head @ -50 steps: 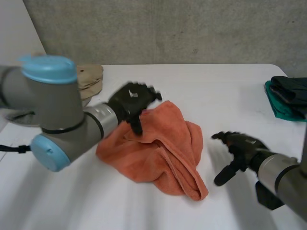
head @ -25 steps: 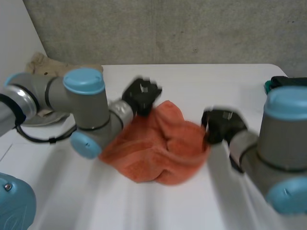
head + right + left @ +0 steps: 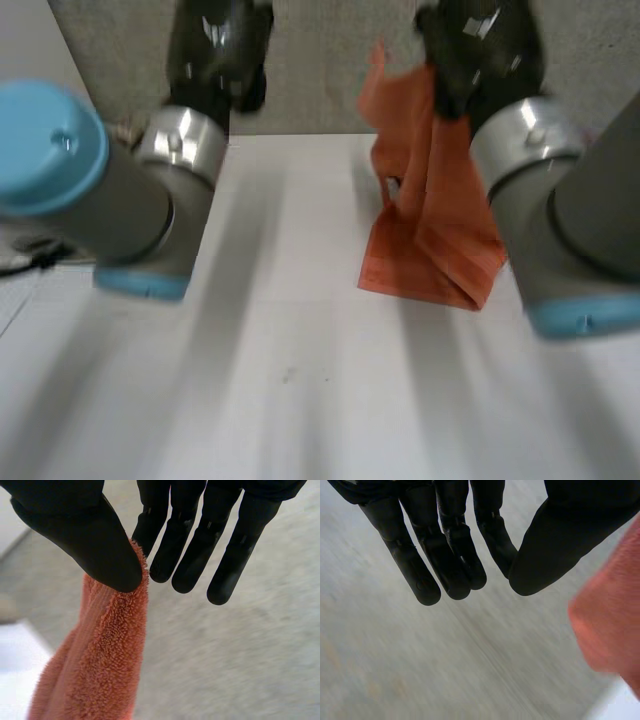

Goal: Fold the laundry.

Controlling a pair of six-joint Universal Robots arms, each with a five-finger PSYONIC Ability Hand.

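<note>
Above the white table (image 3: 300,400), the right hand (image 3: 480,45) pinches an orange towel (image 3: 430,240) between thumb and finger, its forearm hiding one side; the left hand (image 3: 215,50) hovers, fingers straight, empty.

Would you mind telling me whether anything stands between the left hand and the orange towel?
Nothing visible does. The right hand pinches the hanging orange towel; the left hand, open, is raised beside it with only air between.

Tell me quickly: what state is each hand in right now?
Left hand: open, holding nothing.
Right hand: shut on the orange towel, pinched between thumb and finger.
</note>
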